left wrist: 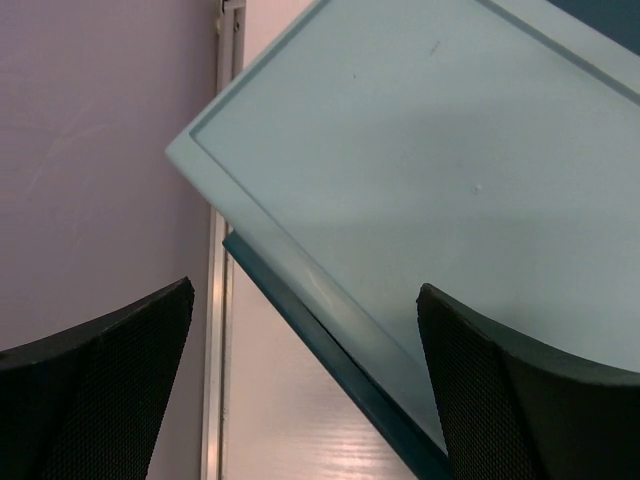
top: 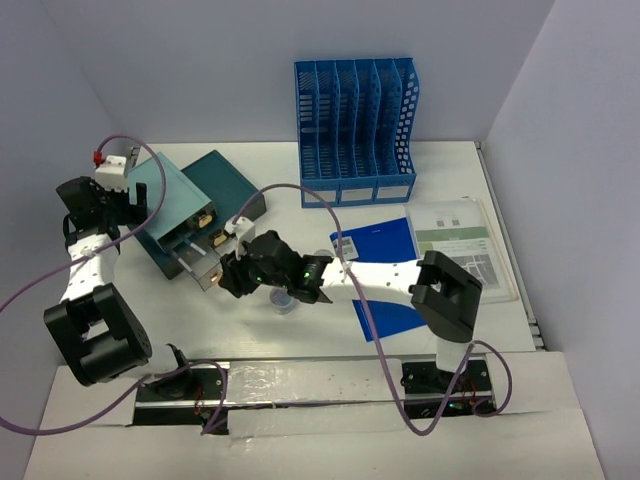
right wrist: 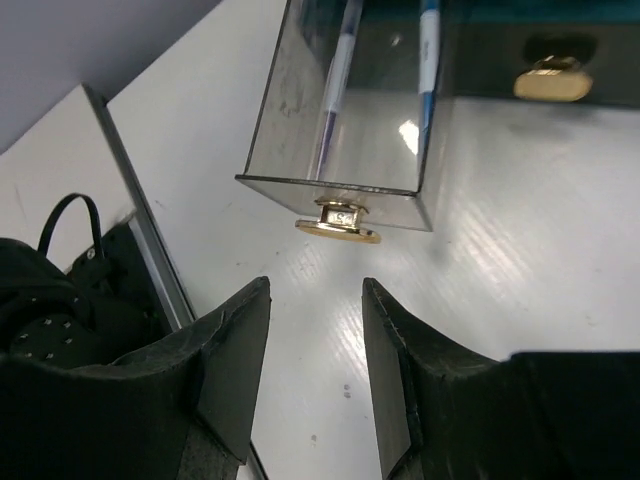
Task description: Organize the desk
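Pens (right wrist: 335, 95) are in the open drawer (right wrist: 300, 115); my left gripper (left wrist: 305, 300) and right gripper (right wrist: 315, 300) gape empty; folder (top: 385, 240) lies loose on desk (top: 450, 168).

no legible text on any surface

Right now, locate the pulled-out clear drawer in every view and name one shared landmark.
Top external: clear drawer left of centre, jutting from the teal drawer unit toward the right gripper.
Left wrist: not in it.
Right wrist: top centre, gold knob nearest the gripper.
Shared landmark: the teal drawer unit, in all three.
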`<move>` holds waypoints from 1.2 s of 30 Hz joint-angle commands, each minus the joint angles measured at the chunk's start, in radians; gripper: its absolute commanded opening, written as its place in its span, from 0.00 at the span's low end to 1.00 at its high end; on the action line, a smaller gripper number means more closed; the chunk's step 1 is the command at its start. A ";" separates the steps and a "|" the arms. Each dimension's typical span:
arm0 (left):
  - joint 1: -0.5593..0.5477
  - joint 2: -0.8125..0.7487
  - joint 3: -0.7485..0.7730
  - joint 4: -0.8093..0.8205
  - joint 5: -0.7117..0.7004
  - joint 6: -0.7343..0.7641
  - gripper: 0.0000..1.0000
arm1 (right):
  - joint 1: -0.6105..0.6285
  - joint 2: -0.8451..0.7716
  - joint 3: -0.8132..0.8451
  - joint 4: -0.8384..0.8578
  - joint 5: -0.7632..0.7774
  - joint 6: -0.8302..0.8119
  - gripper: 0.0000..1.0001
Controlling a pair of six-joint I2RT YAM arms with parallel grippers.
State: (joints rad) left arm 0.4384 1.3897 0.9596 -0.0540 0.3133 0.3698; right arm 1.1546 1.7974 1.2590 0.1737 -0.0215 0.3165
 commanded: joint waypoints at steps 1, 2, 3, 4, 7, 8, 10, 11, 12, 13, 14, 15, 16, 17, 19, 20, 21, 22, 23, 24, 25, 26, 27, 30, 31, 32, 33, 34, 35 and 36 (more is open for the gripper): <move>-0.032 0.039 -0.011 0.060 -0.093 0.034 0.99 | 0.006 0.066 0.027 0.117 -0.071 0.083 0.49; -0.036 0.048 -0.019 0.079 -0.099 0.039 0.99 | 0.005 0.090 0.047 0.121 -0.078 0.084 0.49; -0.036 0.053 -0.028 0.081 -0.101 0.044 0.99 | 0.004 0.106 0.066 0.124 -0.078 0.082 0.49; -0.036 0.060 -0.033 0.084 -0.104 0.052 0.99 | -0.001 0.117 0.078 0.126 -0.083 0.082 0.49; -0.036 0.074 -0.045 0.089 -0.109 0.073 0.99 | -0.012 0.146 0.111 0.132 -0.100 0.081 0.49; -0.038 0.080 -0.051 0.089 -0.109 0.083 0.98 | -0.022 0.170 0.135 0.133 -0.110 0.081 0.49; -0.038 0.084 -0.056 0.086 -0.106 0.089 0.98 | -0.030 0.197 0.163 0.133 -0.124 0.082 0.49; -0.038 0.090 -0.059 0.086 -0.105 0.091 0.98 | -0.038 0.222 0.186 0.132 -0.135 0.086 0.49; -0.038 0.092 -0.062 0.084 -0.102 0.093 0.97 | -0.043 0.238 0.209 0.131 -0.137 0.087 0.49; -0.038 0.094 -0.065 0.081 -0.099 0.094 0.97 | -0.048 0.251 0.228 0.130 -0.137 0.087 0.49; -0.037 0.097 -0.067 0.080 -0.093 0.096 0.97 | -0.051 0.260 0.235 0.130 -0.134 0.085 0.48; -0.038 0.097 -0.069 0.079 -0.088 0.098 0.97 | -0.052 0.266 0.241 0.132 -0.129 0.079 0.48; -0.038 0.097 -0.072 0.079 -0.085 0.099 0.97 | -0.052 0.273 0.247 0.132 -0.121 0.074 0.48; -0.037 0.098 -0.076 0.079 -0.081 0.102 0.97 | -0.054 0.284 0.255 0.133 -0.117 0.071 0.48; -0.038 0.100 -0.086 0.079 -0.077 0.108 0.96 | -0.060 0.303 0.289 0.132 -0.123 0.068 0.48; -0.038 0.101 -0.090 0.079 -0.074 0.112 0.96 | -0.063 0.314 0.305 0.131 -0.127 0.067 0.48; -0.038 0.103 -0.093 0.079 -0.074 0.114 0.96 | -0.064 0.325 0.321 0.130 -0.129 0.070 0.48; -0.038 0.106 -0.096 0.080 -0.074 0.115 0.95 | -0.067 0.336 0.336 0.129 -0.130 0.074 0.48; -0.037 0.109 -0.099 0.082 -0.074 0.115 0.95 | -0.070 0.349 0.352 0.128 -0.130 0.078 0.48; -0.036 0.110 -0.103 0.084 -0.073 0.115 0.94 | -0.075 0.365 0.370 0.130 -0.130 0.085 0.48; -0.037 0.112 -0.106 0.086 -0.071 0.115 0.94 | -0.078 0.375 0.382 0.130 -0.129 0.090 0.48; -0.038 0.113 -0.109 0.087 -0.071 0.116 0.94 | -0.082 0.384 0.394 0.131 -0.131 0.095 0.49; -0.039 0.114 -0.114 0.089 -0.069 0.116 0.93 | -0.087 0.402 0.414 0.133 -0.137 0.104 0.49; -0.039 0.117 -0.125 0.094 -0.063 0.116 0.92 | -0.102 0.462 0.479 0.155 -0.163 0.142 0.50; -0.040 0.118 -0.128 0.095 -0.063 0.115 0.92 | -0.108 0.474 0.499 0.164 -0.173 0.164 0.50; -0.040 0.116 -0.130 0.095 -0.063 0.115 0.92 | -0.114 0.492 0.511 0.180 -0.178 0.184 0.50; -0.040 0.115 -0.133 0.096 -0.062 0.114 0.92 | -0.119 0.507 0.520 0.207 -0.178 0.204 0.50; -0.040 0.114 -0.134 0.096 -0.062 0.112 0.92 | -0.127 0.528 0.527 0.228 -0.174 0.222 0.50; -0.040 0.113 -0.135 0.095 -0.062 0.112 0.92 | -0.131 0.537 0.535 0.243 -0.172 0.241 0.51; -0.039 0.111 -0.138 0.095 -0.060 0.111 0.91 | -0.137 0.550 0.549 0.263 -0.167 0.269 0.51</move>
State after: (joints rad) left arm 0.4007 1.4477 0.8848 0.2257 0.2699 0.4532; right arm 1.0486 2.2994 1.7419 0.3215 -0.1910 0.4883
